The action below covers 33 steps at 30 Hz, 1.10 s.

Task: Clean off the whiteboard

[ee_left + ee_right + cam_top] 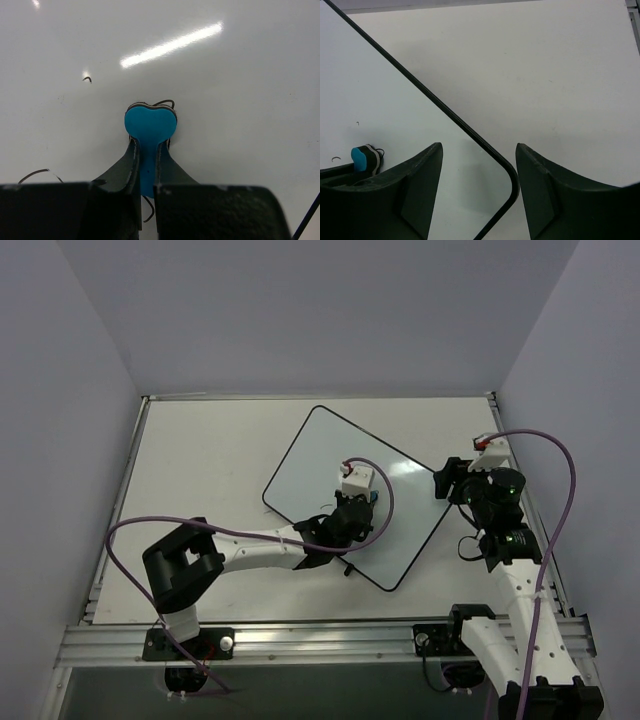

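The whiteboard (320, 465) lies flat and skewed on the table, glossy white with a thin black rim. My left gripper (362, 508) is over its middle, shut on a blue eraser (150, 125) held clear of the board. Short black marker strokes (87, 78) remain on the board (240, 100) around the eraser. My right gripper (479, 150) is open, its jaws straddling the board's rounded right corner (512, 180) from above. The eraser (364, 157) also shows in the right wrist view, at the left.
The white table (200, 450) has bare surface left of and behind the board. Grey walls enclose it on three sides. A metal rail (320, 640) runs along the near edge. Purple cables (140, 530) loop from both arms.
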Each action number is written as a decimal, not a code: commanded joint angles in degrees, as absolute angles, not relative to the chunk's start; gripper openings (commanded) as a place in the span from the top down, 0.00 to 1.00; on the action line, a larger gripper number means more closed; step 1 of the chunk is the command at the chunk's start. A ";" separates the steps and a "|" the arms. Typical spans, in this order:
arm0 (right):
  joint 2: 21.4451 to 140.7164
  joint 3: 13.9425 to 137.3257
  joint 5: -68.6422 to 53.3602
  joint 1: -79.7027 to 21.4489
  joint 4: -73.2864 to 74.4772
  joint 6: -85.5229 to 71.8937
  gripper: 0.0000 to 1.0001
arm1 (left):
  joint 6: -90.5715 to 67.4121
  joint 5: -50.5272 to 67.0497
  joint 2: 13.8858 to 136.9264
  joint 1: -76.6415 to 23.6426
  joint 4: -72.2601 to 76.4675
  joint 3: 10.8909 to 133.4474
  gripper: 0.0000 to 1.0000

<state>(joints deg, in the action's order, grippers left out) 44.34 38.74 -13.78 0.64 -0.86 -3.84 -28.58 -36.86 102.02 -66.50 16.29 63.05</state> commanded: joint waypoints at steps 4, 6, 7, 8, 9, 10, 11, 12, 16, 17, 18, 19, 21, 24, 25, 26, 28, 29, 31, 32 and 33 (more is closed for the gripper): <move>43.16 42.36 -14.68 0.70 3.86 -8.17 0.43 | -29.97 -33.84 102.92 -66.80 14.06 60.29 0.98; 43.15 42.63 -12.14 0.97 6.31 -9.74 0.43 | -30.15 -33.66 102.92 -66.80 14.06 59.86 0.98; 43.24 42.80 -10.48 1.23 7.29 -10.54 0.42 | -30.15 -33.84 102.92 -66.80 14.06 59.77 0.98; 43.85 42.98 -7.50 1.67 8.08 -11.68 0.42 | -30.15 -33.92 102.83 -66.80 14.06 59.68 0.98; 44.12 43.41 -6.51 1.93 9.39 -12.91 0.43 | -29.97 -34.01 102.66 -66.80 14.15 59.42 0.98; 44.30 43.50 -5.81 2.11 9.67 -14.22 0.43 | -29.71 -33.93 102.48 -66.88 14.41 59.41 0.98; 43.95 43.33 -5.63 2.28 9.67 -14.41 0.43 | -29.45 -34.01 102.13 -66.88 14.33 59.50 0.98; 43.60 42.72 -5.54 2.37 9.58 -14.50 0.43 | -28.66 -34.19 101.87 -66.80 14.15 59.68 0.98; 42.01 41.66 -7.90 2.20 9.32 -15.29 0.44 | -27.07 -35.77 99.94 -66.88 13.62 60.38 0.98; 41.66 41.49 -10.96 2.20 8.97 -15.47 0.44 | -26.90 -35.95 99.32 -66.88 13.62 60.38 0.98; 41.83 41.40 -12.38 2.28 8.09 -15.90 0.45 | -26.63 -36.03 99.06 -66.88 13.54 60.29 0.98; 42.01 40.96 -13.96 2.29 7.56 -16.08 0.45 | -26.54 -36.04 98.97 -66.80 13.54 60.29 0.98; 43.32 40.35 -17.29 2.37 6.42 -16.35 0.50 | -26.46 -36.39 98.88 -66.88 13.54 60.12 0.98; 44.30 39.55 -18.80 2.37 5.54 -16.43 0.56 | -26.72 -36.56 99.14 -66.88 13.80 59.85 0.98; 44.38 39.46 -18.55 2.37 5.54 -16.44 0.56 | -26.81 -36.56 99.23 -66.80 13.80 59.77 0.98; 44.38 39.64 -17.94 2.37 5.80 -16.35 0.55 | -26.81 -36.56 99.40 -66.80 13.97 59.59 0.98; 44.12 39.99 -14.61 2.37 6.85 -16.17 0.54 | -26.89 -36.48 99.58 -66.71 14.06 59.59 0.98; 43.43 40.16 -13.28 2.37 7.03 -16.17 0.53 | -26.89 -36.47 99.58 -66.80 14.06 59.59 0.98; 42.72 40.69 -11.00 2.37 7.47 -15.56 0.53 | -26.89 -36.39 99.58 -66.80 14.15 59.41 0.98; 42.45 40.95 -11.51 2.37 7.47 -14.60 0.52 | -26.89 -36.39 99.41 -66.80 14.24 59.33 0.98; 42.80 42.52 -11.86 2.37 8.69 -12.41 0.51 | -26.89 -36.39 99.32 -66.80 14.41 59.07 0.98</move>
<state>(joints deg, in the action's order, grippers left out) 43.46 39.86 -14.04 1.96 7.88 -15.40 -27.62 -36.82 100.18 -66.65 16.08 60.31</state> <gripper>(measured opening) 0.482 0.110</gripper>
